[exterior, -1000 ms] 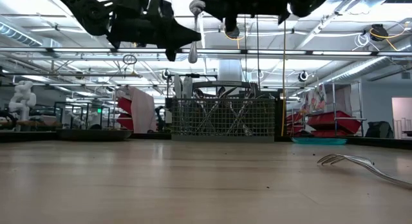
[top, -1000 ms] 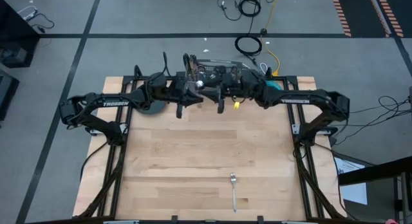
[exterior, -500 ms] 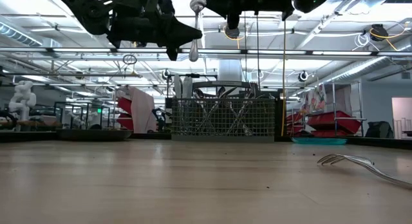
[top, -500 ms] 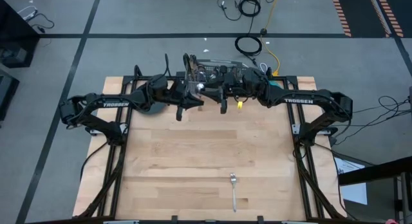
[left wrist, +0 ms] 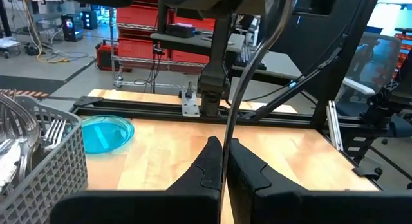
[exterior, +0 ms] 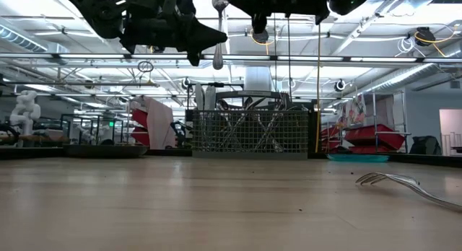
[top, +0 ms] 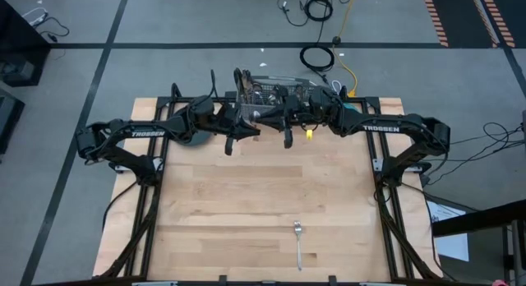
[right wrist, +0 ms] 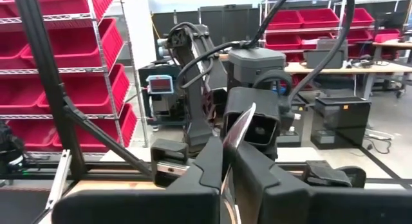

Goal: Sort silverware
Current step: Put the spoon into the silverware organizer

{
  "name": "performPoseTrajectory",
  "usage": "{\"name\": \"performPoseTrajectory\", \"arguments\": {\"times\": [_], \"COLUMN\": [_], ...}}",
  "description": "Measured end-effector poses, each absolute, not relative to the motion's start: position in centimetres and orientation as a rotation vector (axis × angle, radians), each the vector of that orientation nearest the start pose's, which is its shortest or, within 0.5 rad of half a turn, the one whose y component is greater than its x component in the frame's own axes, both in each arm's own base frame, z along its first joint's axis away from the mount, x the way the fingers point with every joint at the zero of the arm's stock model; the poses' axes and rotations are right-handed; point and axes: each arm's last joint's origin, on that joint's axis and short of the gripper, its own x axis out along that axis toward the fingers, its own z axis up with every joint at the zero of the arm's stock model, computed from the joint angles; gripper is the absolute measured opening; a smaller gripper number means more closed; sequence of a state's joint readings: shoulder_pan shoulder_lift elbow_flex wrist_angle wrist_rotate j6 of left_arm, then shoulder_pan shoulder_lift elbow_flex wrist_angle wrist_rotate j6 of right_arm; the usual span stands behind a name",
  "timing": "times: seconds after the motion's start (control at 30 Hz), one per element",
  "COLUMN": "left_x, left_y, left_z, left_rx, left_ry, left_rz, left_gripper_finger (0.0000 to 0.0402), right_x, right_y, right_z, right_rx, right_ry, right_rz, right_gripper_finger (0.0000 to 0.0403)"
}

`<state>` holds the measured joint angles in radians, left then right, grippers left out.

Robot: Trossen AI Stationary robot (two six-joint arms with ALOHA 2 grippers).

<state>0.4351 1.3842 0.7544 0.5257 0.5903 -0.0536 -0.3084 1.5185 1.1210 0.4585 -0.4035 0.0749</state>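
Grey floor with dark tape lines surrounds one pale wooden table [top: 263, 196] in the high view; the level view across it shows a workshop ceiling of beams and strip lights, and red bins on shelving show in the right wrist view.

Two dark arms reach toward each other over the far edge of the table, each lettered "TROSSEN" in white on its forearm. No other writing can be read.

One grey wire-mesh caddy [exterior: 250, 131] stands at the far edge, between the two arms. The left wrist view shows a corner of it with shiny forks and spoons standing inside, too crowded to count; the low view shows only its mesh front and crossed handles.

One dark round plate [top: 191, 136] lies under the left arm. One blue dish [left wrist: 103, 134] lies near the caddy; it is plain in the left wrist view and a thin teal strip in the low view.

The left gripper [top: 244, 115] hangs in front of the caddy, its fingers pinching the slim handle of one spoon [exterior: 217, 34]. The low view shows the spoon hanging upright, bowl upward, well above the table. The right gripper [top: 288, 135] is just beside it; its wrist view shows its fingers pressed onto the same shiny piece.

One fork [top: 298, 242] lies alone near the table's front edge, tines pointing toward the caddy, well apart from both grippers.
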Motion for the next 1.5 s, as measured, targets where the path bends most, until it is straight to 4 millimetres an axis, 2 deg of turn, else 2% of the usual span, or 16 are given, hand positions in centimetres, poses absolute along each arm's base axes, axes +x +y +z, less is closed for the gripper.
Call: {"name": "performPoseTrajectory", "arguments": {"times": [0.27,0.37,0.6,0.77,0.93,1.03,1.1,1.37,1.5], "left_x": [27.5,27.4,26.9,26.8,26.4,25.8,25.4,24.1,23.4], "left_y": [11.0,11.3,12.4,12.5,12.9,13.0,13.2,13.3,13.0], "left_z": [25.8,25.8,25.3,25.2,25.0,24.6,25.0,26.5,26.6], "left_rx": [-0.121,-0.203,-0.317,-0.338,-0.306,-0.312,-0.292,-0.252,-0.247], "left_ry": [0.096,0.101,0.139,0.155,0.192,0.246,0.235,0.193,0.182], "left_rz": [-0.150,-0.119,-0.049,-0.037,0.036,0.057,0.069,0.091,0.096], "left_gripper_finger": [0.0016,0.0059,0.0191,0.0244,0.0257,0.0257,0.0258,0.0258,0.0258], "right_x": [33.6,33.7,33.7,33.6,33.2,32.6,32.4,32.3,33.6], "right_y": [-9.5,-9.5,-9.8,-10.5,-11.8,-13.3,-14.1,-17.2,-17.7], "right_z": [33.3,33.3,33.4,33.4,33.4,33.7,33.7,32.7,30.9], "right_rx": [0.053,0.041,-0.009,-0.025,-0.047,-0.095,-0.111,-0.045,0.009], "right_ry": [-0.052,-0.055,-0.073,-0.073,-0.070,-0.083,-0.089,-0.165,-0.186], "right_rz": [0.111,0.088,-0.017,-0.152,-0.272,-0.401,-0.485,-0.483,-0.440], "right_gripper_finger": [0.0004,0.0001,0.0001,0.0000,0.0000,0.0001,0.0001,0.0001,0.0001]}}
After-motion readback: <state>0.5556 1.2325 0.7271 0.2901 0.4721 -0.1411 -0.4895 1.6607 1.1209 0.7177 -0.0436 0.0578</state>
